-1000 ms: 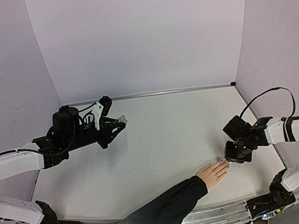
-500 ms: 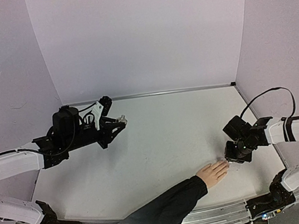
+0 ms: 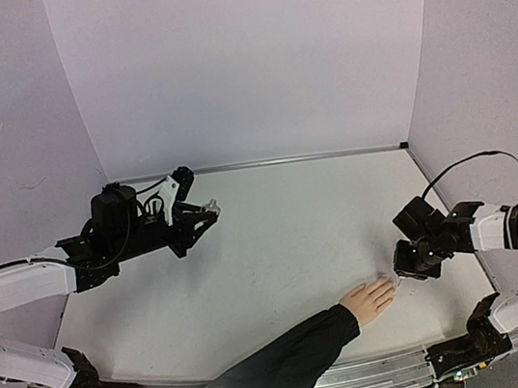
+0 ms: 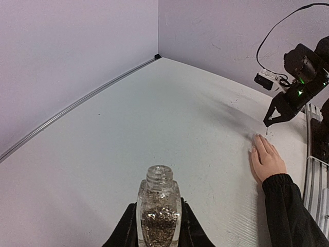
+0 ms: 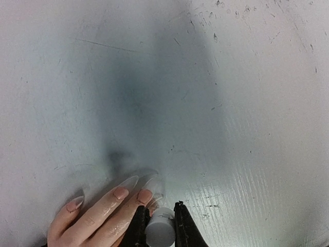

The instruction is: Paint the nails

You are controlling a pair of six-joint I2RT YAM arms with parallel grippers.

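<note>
Pale skin fills the lower left of my right wrist view: a skin-coloured hand [image 5: 97, 218] lies palm down on the scuffed white bench [image 5: 231, 103], fingers stretched out close together. Its nails [image 5: 121, 193] are long and glossy, with clear pointed tips that reach past the fingertips.

My right claw [image 5: 160, 210] is clamped on a small grey round cap [image 5: 160, 231], one black finger on each side of it. It hangs just beside the fingertip nearest me. From my other wrist, a thin sliver shows under that claw, right above the fingertips; I cannot tell whether it touches a nail.

From overhead, the hand [image 3: 368, 300] sits at the near right of the bench [image 3: 295, 237]. A long black fabric sleeve [image 3: 266, 373] runs back from it to the near edge. My right claw [image 3: 403, 275] points down just beyond the fingertips.

My left claw [image 3: 205, 209] is well apart from all that, raised over the far left of the bench. It is closed tight on a small clear square-sided glass bottle [image 4: 159, 206] holding glittery flecks. The bottle stands upright between my fingers, its threaded neck open and uncapped.
</note>
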